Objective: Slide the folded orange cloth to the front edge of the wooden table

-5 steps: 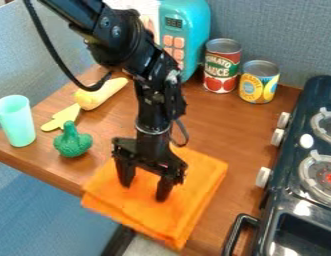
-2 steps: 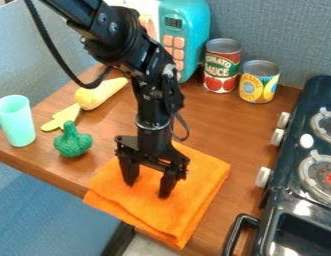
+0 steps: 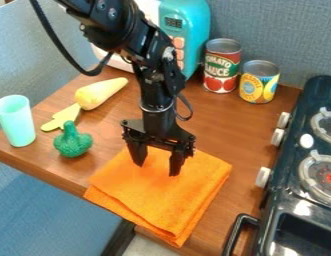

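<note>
The wooden desk (image 3: 214, 117) ran along a blue fabric partition (image 3: 274, 30); near its front edge lay the folded orange cloth (image 3: 161, 197) (softly fuzzy, that), and above it hung the gripper (image 3: 156, 167), fingers spread wide, holding nothing.

The folded orange cloth (image 3: 154, 200) at the lower middle of the frame looks soft, matt and slightly fuzzy. Under it, the wooden tabletop (image 3: 224, 125) is brown and smooth, with a faint sheen and fine grain. At the left, the pale green cup (image 3: 15, 122) looks like smooth, translucent plastic, while the green broccoli (image 3: 73, 142) has a bumpy surface. In the upper right, both cans (image 3: 222, 65) have bare metal tops above printed labels. The black stove (image 3: 281, 210) at the right edge is glossy, with bright highlights; its knobs (image 3: 262, 177) are pale and smooth.
</note>
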Robot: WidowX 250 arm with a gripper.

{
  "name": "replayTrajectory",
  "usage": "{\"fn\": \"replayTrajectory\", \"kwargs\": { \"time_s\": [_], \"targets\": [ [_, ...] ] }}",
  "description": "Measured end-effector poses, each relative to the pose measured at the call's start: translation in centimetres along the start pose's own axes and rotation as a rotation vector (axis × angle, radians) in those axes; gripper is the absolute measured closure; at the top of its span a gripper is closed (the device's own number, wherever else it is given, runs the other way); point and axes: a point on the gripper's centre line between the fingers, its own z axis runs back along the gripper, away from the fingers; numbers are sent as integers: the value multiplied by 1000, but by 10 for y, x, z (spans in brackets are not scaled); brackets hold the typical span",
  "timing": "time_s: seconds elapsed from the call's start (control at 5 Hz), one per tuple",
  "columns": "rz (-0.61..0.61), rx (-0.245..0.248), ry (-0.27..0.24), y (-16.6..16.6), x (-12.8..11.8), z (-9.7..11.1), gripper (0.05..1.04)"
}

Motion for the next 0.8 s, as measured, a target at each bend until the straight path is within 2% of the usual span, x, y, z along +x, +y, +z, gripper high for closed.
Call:
{"fn": "replayTrajectory", "kwargs": {
  "time_s": [0.2, 0.4, 0.6, 0.8],
  "targets": [
    [11, 10, 43, 2, -7, 2, 83],
    [-5, -11, 105, 16, -9, 33, 83],
    [-62, -6, 141, 38, -11, 65, 83],
    [-129, 2, 129, 54, -7, 70, 83]
  ]
}}
